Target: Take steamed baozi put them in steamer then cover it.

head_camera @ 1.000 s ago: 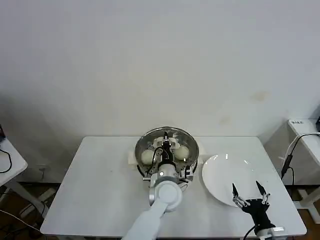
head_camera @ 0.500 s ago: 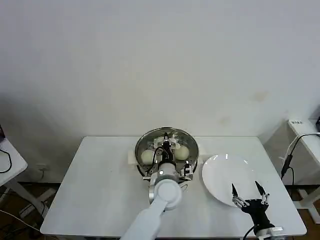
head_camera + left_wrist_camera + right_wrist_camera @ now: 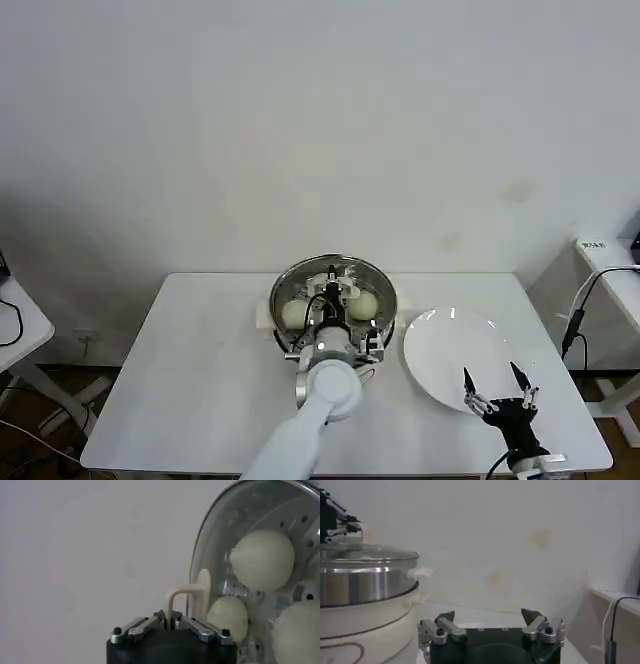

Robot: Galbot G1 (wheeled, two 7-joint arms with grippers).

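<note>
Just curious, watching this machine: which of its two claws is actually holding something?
The left gripper, over the steamer, pinching the cover by its cream handle. The right gripper hangs open by the white plate.

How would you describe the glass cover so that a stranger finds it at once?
On the white table, look at the shiny steamer near the back edge. The cover is the clear glass disc lying on it, buns visible beneath, with a cream handle pinched by the left gripper, unlike the opaque white plate.
</note>
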